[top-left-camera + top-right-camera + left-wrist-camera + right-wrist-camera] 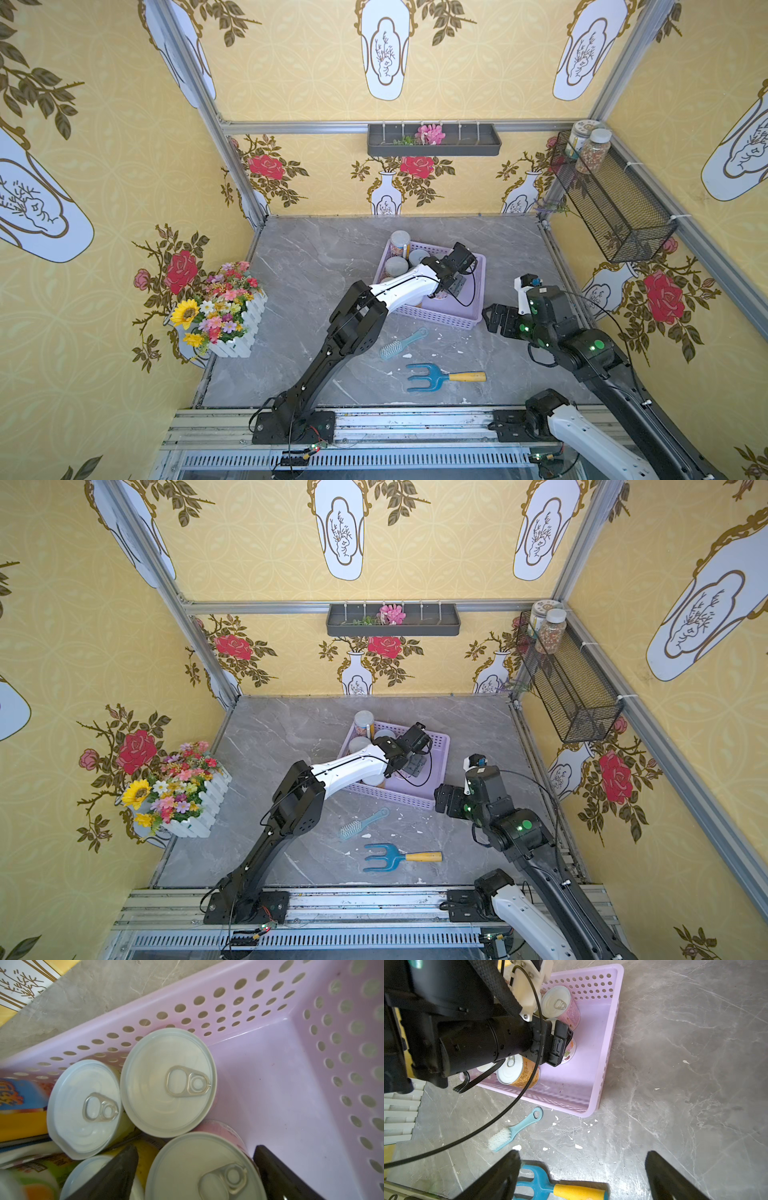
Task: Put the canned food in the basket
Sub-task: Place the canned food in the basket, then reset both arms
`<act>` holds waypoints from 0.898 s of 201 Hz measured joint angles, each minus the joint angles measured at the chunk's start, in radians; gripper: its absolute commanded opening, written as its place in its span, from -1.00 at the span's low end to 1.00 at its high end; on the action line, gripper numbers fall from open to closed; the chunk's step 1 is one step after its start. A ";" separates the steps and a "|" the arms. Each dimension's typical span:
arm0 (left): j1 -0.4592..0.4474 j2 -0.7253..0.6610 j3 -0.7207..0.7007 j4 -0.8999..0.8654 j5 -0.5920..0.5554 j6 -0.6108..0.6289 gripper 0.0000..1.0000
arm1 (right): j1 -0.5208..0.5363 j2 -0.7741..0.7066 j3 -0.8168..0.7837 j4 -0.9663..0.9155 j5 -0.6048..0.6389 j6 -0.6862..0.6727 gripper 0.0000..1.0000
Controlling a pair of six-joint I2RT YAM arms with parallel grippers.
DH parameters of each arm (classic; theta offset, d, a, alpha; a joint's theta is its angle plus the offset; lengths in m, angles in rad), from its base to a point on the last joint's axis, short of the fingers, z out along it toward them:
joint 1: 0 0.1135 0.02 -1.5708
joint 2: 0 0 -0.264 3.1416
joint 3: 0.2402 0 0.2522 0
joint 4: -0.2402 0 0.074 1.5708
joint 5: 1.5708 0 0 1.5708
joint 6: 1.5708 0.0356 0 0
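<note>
In both top views the lilac basket (440, 320) sits at frame centre, with cans (397, 266) packed in its left half. The left gripper (194, 1148) is released, jaws spread either side of a pull-tab can (205, 1169) standing in the basket. The right gripper (582, 1152) gapes empty above the grey table (675, 1064).

Overhead pair; wrist views sharing basket (593, 1047)

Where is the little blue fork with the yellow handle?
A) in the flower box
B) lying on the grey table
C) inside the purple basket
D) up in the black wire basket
B: the blue fork lies flat on the grey table, outside the lilac basket and on its near side, with nothing holding it.
</note>
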 measured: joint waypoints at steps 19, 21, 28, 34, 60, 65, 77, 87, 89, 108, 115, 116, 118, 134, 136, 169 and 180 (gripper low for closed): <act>0.000 -0.002 0.001 -0.001 -0.001 0.000 0.86 | 0.000 -0.001 -0.001 0.000 0.000 0.000 0.95; 0.000 -0.002 0.001 -0.002 0.000 -0.001 0.86 | 0.000 -0.002 -0.001 0.000 0.000 0.000 0.95; 0.000 -0.005 0.003 -0.007 0.002 -0.004 0.87 | 0.000 -0.002 -0.001 0.000 0.000 0.000 0.95; 0.000 -0.009 0.005 -0.013 0.003 -0.005 0.88 | 0.000 -0.003 -0.001 0.000 0.000 0.000 0.95; -0.002 -0.058 0.004 -0.034 0.013 -0.012 1.00 | 0.000 -0.013 -0.006 0.008 -0.004 0.000 0.95; -0.003 -0.076 0.000 -0.032 0.018 -0.012 1.00 | 0.000 -0.014 -0.008 0.011 -0.006 0.000 0.95; -0.007 -0.122 -0.020 -0.021 0.027 -0.026 1.00 | 0.000 -0.018 -0.009 0.031 -0.019 -0.001 0.95; -0.009 -0.165 -0.051 -0.006 0.044 -0.033 1.00 | 0.000 -0.019 -0.010 0.046 -0.037 -0.006 0.95; -0.009 -0.174 -0.059 -0.001 0.047 -0.036 1.00 | 0.000 -0.019 -0.010 0.049 -0.040 -0.008 0.95; -0.012 -0.277 -0.183 0.050 0.088 -0.068 1.00 | 0.000 -0.016 -0.010 0.074 -0.083 -0.032 0.95; -0.013 -0.322 -0.241 0.069 0.101 -0.085 1.00 | 0.000 -0.011 -0.007 0.082 -0.102 -0.045 0.95; -0.013 -0.327 -0.248 0.072 0.103 -0.087 1.00 | 0.000 -0.011 -0.007 0.083 -0.105 -0.048 0.95; -0.013 -0.337 -0.262 0.076 0.106 -0.090 1.00 | 0.000 -0.009 -0.006 0.084 -0.110 -0.053 0.95; -0.013 -0.442 -0.385 0.120 0.130 -0.129 1.00 | 0.001 0.008 0.006 0.093 -0.152 -0.085 0.95; -0.013 -0.460 -0.406 0.128 0.130 -0.137 1.00 | 0.001 0.011 0.007 0.096 -0.157 -0.088 0.95; -0.011 -0.669 -0.649 0.235 0.137 -0.226 1.00 | 0.002 0.064 0.030 0.129 -0.216 -0.160 0.95; -0.008 -0.721 -0.719 0.261 0.136 -0.256 1.00 | 0.002 0.089 0.034 0.136 -0.225 -0.176 0.95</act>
